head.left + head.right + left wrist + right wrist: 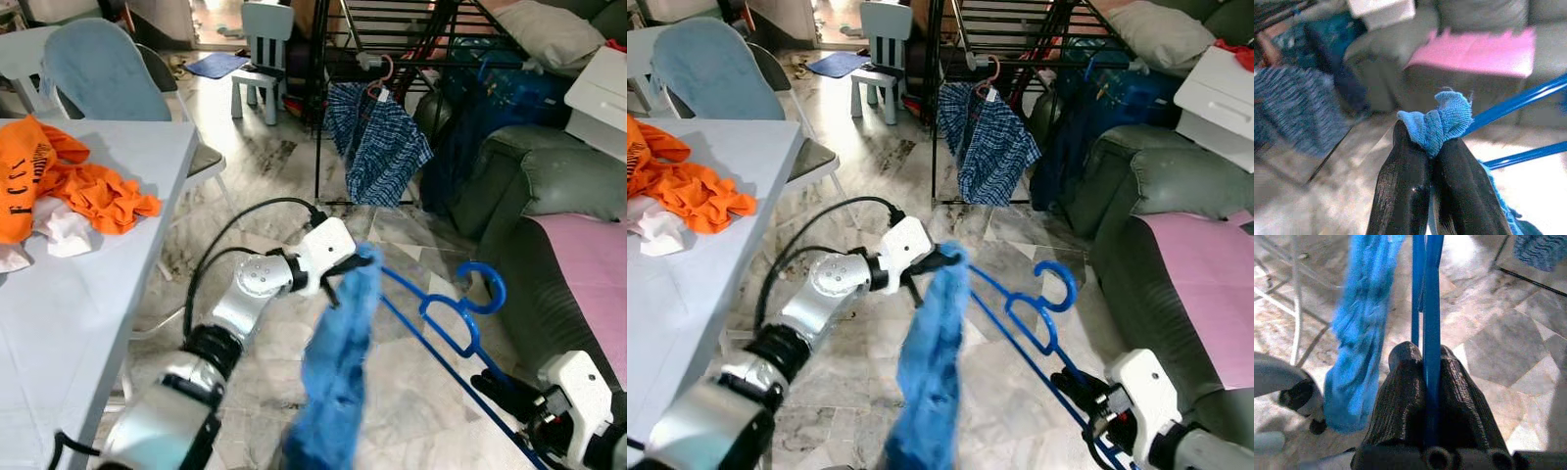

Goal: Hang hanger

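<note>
- Left gripper [345,266] is out in front of the robot at mid-height, over the marble floor [274,166]. Its fingers are clenched on the top corner of a blue cloth [338,362], with a tuft of fabric bunched between the tips in the left wrist view.
- The cloth hangs limp below that pinch, so its weight falls straight down and it stays clear of the floor.
- Right gripper [1080,385] is low on the robot's right, near the grey sofa [549,196]. Its fingers are closed around the bar of the blue hanger [460,313], and the right wrist view shows the bar clamped between the pads.
- The hanger is in mid-air, tilted, with its hook end up and away from the robot. The far arm runs toward the cloth; it probably touches or passes through the fabric, but the overlap is hard to read.
- Likely reason for the hold: one gripper steadies the hanger while the other holds the garment to drape it over the bar.
- Drying rack [392,39] stands ahead, well apart from the hanger, with checked shorts [377,142] already on a pink hanger.
- Judgement: the hanging is not yet done; the hook has to reach a rack rail.
- Grey table [88,294] on the robot's left holds an orange garment [78,181], which is not involved.
</note>
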